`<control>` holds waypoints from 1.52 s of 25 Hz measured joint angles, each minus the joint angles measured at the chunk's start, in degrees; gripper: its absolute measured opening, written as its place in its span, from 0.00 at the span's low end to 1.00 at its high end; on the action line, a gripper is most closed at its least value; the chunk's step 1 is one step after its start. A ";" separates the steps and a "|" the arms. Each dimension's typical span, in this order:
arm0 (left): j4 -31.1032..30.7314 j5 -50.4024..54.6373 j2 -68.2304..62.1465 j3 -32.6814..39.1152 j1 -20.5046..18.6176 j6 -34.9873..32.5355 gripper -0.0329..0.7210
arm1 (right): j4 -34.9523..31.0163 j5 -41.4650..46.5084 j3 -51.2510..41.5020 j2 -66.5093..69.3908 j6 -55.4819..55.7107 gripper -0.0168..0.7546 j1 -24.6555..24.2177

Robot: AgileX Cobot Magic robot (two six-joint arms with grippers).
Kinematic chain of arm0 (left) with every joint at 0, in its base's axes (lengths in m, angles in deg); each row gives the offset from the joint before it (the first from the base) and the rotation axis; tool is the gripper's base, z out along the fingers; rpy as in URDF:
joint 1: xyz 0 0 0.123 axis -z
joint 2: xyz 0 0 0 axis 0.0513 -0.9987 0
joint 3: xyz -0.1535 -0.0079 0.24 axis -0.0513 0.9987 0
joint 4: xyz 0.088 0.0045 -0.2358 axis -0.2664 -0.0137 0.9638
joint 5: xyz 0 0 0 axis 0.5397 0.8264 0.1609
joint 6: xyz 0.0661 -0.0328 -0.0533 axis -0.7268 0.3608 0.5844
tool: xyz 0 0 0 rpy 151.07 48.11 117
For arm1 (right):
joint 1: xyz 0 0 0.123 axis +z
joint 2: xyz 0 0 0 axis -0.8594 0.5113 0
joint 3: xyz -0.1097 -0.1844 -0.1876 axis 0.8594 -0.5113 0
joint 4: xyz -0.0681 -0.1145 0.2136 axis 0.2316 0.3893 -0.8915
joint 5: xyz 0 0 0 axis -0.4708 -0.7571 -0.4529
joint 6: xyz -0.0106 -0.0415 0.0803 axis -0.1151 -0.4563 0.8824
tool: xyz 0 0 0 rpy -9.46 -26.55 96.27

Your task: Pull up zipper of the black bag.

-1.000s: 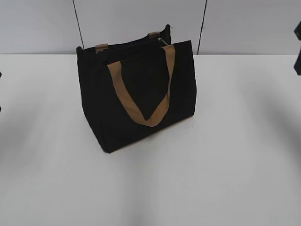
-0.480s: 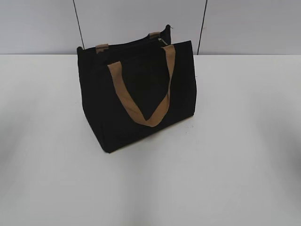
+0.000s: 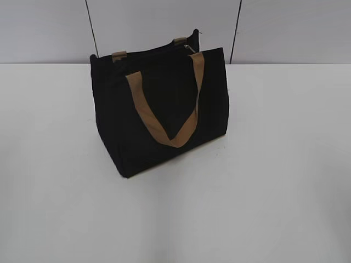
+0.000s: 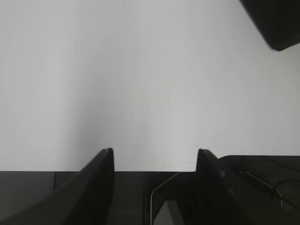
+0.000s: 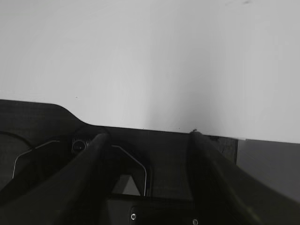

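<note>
Standing left of centre in the exterior frame, the black bag (image 3: pixel 159 109) runs its zipper (image 3: pixel 156 52) along the top rim toward the upper right, while the left gripper (image 4: pixel 154 161) and right gripper (image 5: pixel 149 136), both spread and empty, hang well apart from it.

White table (image 3: pixel 274 192), grey wall (image 3: pixel 285 27)

We seem to be in a lab or test bench: a plain white table (image 3: pixel 274 192) fills most of the frame, backed along the top by a grey panel wall (image 3: pixel 296 27) with dark vertical seams (image 3: pixel 236 33).
</note>
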 joint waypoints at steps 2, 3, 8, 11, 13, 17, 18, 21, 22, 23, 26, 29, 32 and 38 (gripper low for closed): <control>0.00 0.00 4.69 1.26 0.00 0.00 0.59 | 0.05 0.07 -1.57 -5.60 0.00 0.54 0.00; 0.00 0.00 7.32 2.06 0.00 0.00 0.59 | 0.05 0.07 -2.23 -7.81 0.00 0.54 0.00; -0.99 -0.63 18.84 7.42 0.00 0.00 0.59 | 0.05 0.12 -4.05 -18.56 -0.47 0.54 0.00; -1.33 -2.13 25.31 10.78 0.00 -0.17 0.59 | 0.05 0.12 -4.89 -23.61 -0.68 0.54 0.00; -1.42 -3.32 29.49 12.14 0.00 -0.38 0.59 | 0.05 0.12 -5.50 -26.74 -1.16 0.54 0.00; -2.29 -6.39 36.57 12.88 0.00 -0.57 0.59 | 0.05 0.19 -5.69 -31.96 -2.23 0.54 0.00; -2.78 -6.75 37.11 13.16 -0.01 -0.62 0.59 | 0.05 0.27 -5.75 -32.25 -2.82 0.54 0.00; -3.46 -8.21 37.25 14.03 -0.06 -1.21 0.59 | 0.05 0.27 -6.14 -32.32 -4.64 0.54 0.00; -3.46 -8.21 37.25 14.09 -0.06 -1.47 0.59 | 0.05 -0.11 -6.14 -32.32 -5.16 0.54 0.00; -3.46 -8.27 37.25 14.15 -0.12 -1.72 0.59 | 0.05 -1.28 -6.32 -32.32 -5.59 0.54 0.00; -3.46 -8.45 37.25 14.20 -0.12 -1.90 0.58 | 0.05 -5.70 -7.92 -32.32 -6.08 0.54 0.00; -3.46 -8.56 37.25 14.20 -0.12 -1.90 0.56 | 0.10 -6.44 -8.35 -32.32 -6.14 0.54 0.00; -3.46 -8.56 37.25 14.20 -0.12 -1.90 0.53 | 0.10 -6.81 -8.42 -32.32 -6.14 0.54 0.06; -3.46 -8.56 37.25 14.20 -1.80 -1.90 0.50 | 0.10 -6.87 -8.50 -32.32 -6.20 0.54 0.06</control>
